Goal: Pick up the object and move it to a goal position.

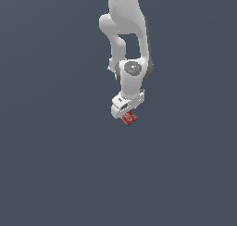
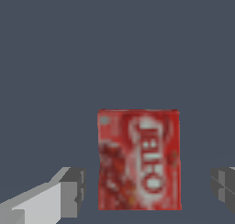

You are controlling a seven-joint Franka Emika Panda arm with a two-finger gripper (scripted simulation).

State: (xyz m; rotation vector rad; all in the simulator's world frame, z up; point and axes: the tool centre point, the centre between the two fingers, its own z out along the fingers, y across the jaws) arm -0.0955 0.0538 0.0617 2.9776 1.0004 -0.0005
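The object (image 1: 130,119) is a small red box with white lettering on one face, lying on the dark grey floor. It sits right under the white arm's gripper (image 1: 124,111) in the exterior view. In the wrist view the object (image 2: 138,159) lies between the two grey fingertips of the gripper (image 2: 147,188). One finger (image 2: 72,191) stands off one side of the box and the other finger (image 2: 224,187) off the opposite side, with floor showing in both gaps. The gripper is open and touches nothing.
A plain dark grey floor (image 1: 55,165) fills both views. The arm's white links (image 1: 125,30) rise above the gripper toward the exterior view's top. No other objects or edges show.
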